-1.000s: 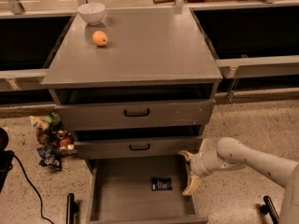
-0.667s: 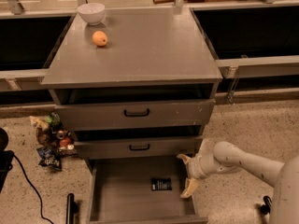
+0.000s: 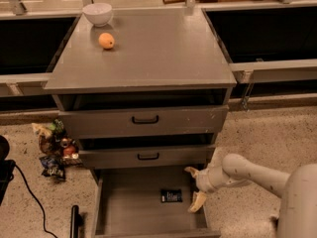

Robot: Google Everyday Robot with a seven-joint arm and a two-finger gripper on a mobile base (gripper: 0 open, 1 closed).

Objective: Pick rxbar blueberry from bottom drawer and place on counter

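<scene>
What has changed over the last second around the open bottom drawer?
The gripper, fingers spread, has edged slightly closer to the rxbar blueberry without touching it. Nothing was grasped or released. The bar still lies on the bottom drawer floor; the orange and bowl on the counter are unmoved.

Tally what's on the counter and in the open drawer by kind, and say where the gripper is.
Bowl: 1, on the counter
Orange: 1, on the counter
Snack bar: 1, in the open bottom drawer
Total: 3
The gripper is open, just right of the snack bar.
</scene>
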